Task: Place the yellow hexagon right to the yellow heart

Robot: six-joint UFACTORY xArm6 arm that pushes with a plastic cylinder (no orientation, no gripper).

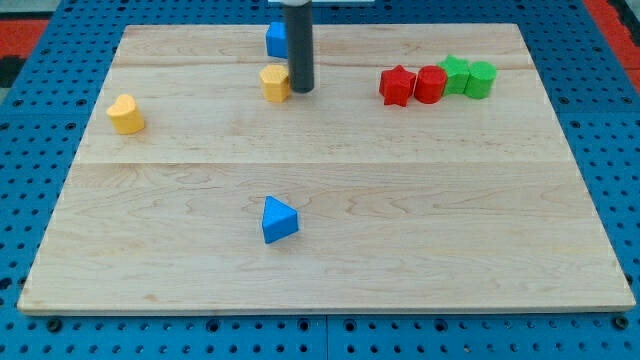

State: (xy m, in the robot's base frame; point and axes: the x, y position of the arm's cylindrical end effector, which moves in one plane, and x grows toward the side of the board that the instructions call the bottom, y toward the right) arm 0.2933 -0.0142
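The yellow hexagon sits on the board near the view's top, left of centre. My tip touches its right side; the dark rod rises from there to the view's top. The yellow heart lies far to the view's left, a little lower than the hexagon, with a wide stretch of board between them.
A blue cube stands just above the hexagon, partly behind the rod. A blue triangle lies below centre. At the upper right a red star, a red block and two green blocks form a row. The wooden board rests on blue pegboard.
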